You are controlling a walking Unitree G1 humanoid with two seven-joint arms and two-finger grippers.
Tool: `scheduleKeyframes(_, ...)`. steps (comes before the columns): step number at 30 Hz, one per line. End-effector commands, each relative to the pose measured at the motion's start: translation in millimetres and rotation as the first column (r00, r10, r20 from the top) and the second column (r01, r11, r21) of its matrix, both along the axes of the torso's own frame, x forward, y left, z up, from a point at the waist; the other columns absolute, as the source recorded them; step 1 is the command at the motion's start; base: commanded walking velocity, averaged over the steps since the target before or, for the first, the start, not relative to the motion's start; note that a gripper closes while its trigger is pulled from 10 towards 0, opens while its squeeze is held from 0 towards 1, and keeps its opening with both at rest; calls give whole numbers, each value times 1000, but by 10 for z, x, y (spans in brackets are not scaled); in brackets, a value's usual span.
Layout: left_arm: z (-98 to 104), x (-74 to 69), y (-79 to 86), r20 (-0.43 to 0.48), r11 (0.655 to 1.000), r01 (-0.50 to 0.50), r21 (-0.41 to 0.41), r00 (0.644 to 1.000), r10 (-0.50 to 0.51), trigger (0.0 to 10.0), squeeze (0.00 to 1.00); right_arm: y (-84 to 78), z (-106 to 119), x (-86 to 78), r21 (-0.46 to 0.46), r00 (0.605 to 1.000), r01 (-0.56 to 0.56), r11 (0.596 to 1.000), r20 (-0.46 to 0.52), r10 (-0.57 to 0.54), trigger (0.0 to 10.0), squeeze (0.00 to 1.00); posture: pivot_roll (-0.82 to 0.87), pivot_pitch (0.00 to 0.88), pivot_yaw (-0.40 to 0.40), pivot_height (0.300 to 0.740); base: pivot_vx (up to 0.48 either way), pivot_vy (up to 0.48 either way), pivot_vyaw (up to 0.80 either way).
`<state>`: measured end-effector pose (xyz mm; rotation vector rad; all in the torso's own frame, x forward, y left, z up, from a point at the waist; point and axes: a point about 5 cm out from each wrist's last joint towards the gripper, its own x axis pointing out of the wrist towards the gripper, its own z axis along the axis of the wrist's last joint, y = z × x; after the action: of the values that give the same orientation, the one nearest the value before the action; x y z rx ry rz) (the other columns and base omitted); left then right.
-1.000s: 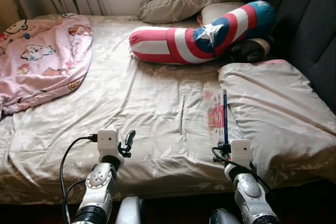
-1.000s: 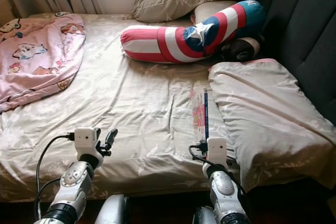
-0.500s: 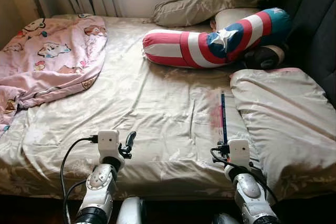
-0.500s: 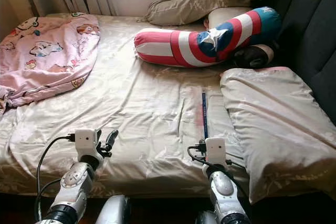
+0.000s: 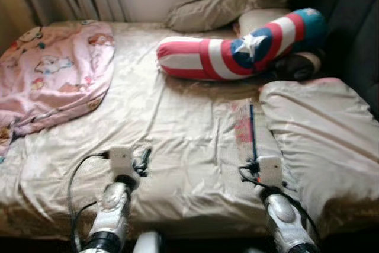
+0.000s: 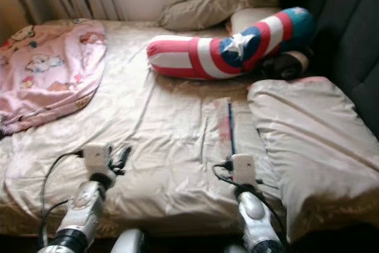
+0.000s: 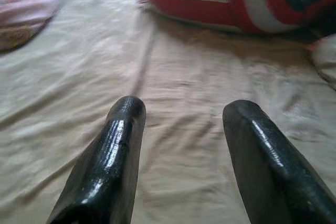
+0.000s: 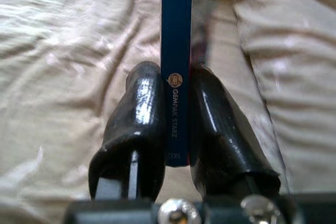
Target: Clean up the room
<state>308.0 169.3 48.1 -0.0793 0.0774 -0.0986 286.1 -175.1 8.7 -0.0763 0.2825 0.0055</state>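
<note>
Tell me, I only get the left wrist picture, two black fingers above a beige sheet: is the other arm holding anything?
Observer: Yes, the right gripper is shut on a thin blue book, held edge-on.
Operator: What lies beside that arm?
Observer: A beige pillow, on the robot's right.
Operator: And far off to my left?
Observer: A pink cartoon blanket, crumpled at the bed's left edge.
</note>
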Motion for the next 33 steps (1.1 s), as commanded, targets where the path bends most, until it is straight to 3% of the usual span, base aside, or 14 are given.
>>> scheduleKeyframes(1, -25, -25, 82, -15, 1000, -21, 11, 1000, 21, 10000, 0, 105, 94, 77, 15, 998, -28, 999, 50, 27, 10000, 0, 40, 49, -29, 626, 337, 0, 0)
scheduleKeyframes(12, -25, -33, 82, -14, 1000, -20, 14, 1000, 21, 10000, 0, 18, 86, 92, -26, 1000, -11, 1000, 27, 11, 10000, 0, 42, 67, -27, 626, 212, 0, 0)
scheduleKeyframes(18, -32, -60, 113, -13, 999, -25, 20, 1000, 26, 10000, 0, -113, 141, 160, -208, 999, -40, 977, 13, 43, 10000, 0, 51, 82, -27, 626, 0, 0, 0)
scheduleKeyframes(22, -35, -76, 120, -12, 999, -27, 22, 1000, 27, 10000, 0, -166, 145, 174, -418, 991, -131, 899, -25, 133, 10000, 0, 60, 90, -26, 626, 0, 0, 0)
scheduleKeyframes(25, -38, -96, 134, -10, 999, -28, 27, 1000, 28, 10000, 0, -239, 161, 187, -448, 990, -139, 883, -37, 138, 10000, 0, 68, 97, -25, 626, 0, 0, 0)
scheduleKeyframes(28, -43, -125, 168, -10, 999, -31, 37, 999, 32, 10000, 0, -317, 178, 216, -532, 986, -167, 830, -74, 151, 10000, 0, 78, 110, -21, 626, 0, 0, 0)
scheduleKeyframes(29, -43, -125, 168, -10, 999, -31, 37, 999, 32, 10000, 0, -317, 178, 216, -532, 986, -167, 830, -74, 151, 10000, 0, 78, 110, -21, 626, 0, 0, 0)
scheduleKeyframes(30, -42, -140, 185, -10, 999, -32, 43, 999, 33, 10000, 0, -341, 215, 246, -622, 976, -211, 754, -88, 200, 10000, 0, 85, 118, -17, 626, 0, 0, 0)
scheduleKeyframes(31, -42, -148, 193, -10, 999, -33, 44, 999, 33, 10000, 0, -345, 229, 256, -655, 970, -229, 720, -94, 223, 10000, 0, 88, 120, -16, 626, 0, 0, 0)
scheduleKeyframes(32, -42, -148, 193, -10, 999, -33, 44, 999, 33, 10000, 0, -345, 229, 256, -655, 970, -229, 720, -94, 223, 10000, 0, 88, 120, -16, 626, 0, 0, 0)
scheduleKeyframes(33, -50, -178, 218, -12, 998, -34, 47, 999, 34, 10000, 0, -320, 290, 303, -726, 946, -283, 627, -105, 306, 10000, 0, 97, 131, -14, 626, 0, 0, 0)
